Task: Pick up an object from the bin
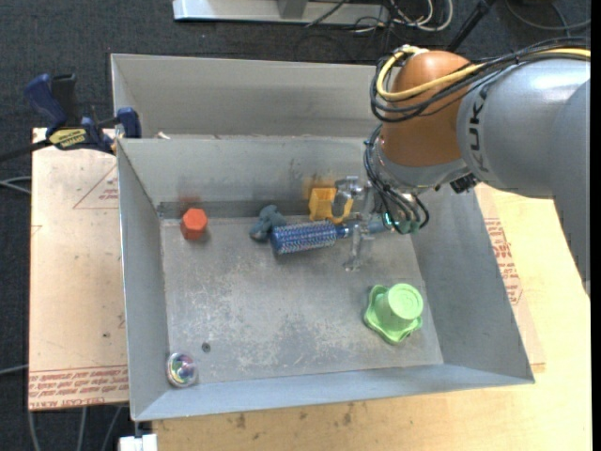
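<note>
Two things lie nearest: a shiny marble (pixel 181 369) in the front-left corner of the bin (pixel 282 332) and a green cup (pixel 394 311) front-right, both apart from the work. Mid-bin, the claw (pixel 359 228) hangs at the right end of a blue bristly roller (pixel 303 237); whether it is spread or pinched I cannot tell. Straddle the roller squarely, since a yellow block (pixel 322 201) just behind crowds it.

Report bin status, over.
Hand at arm-side end of blue bristled brush. Brush flat on grey metal bin floor. Yellow plastic block close behind, crowding.
</note>
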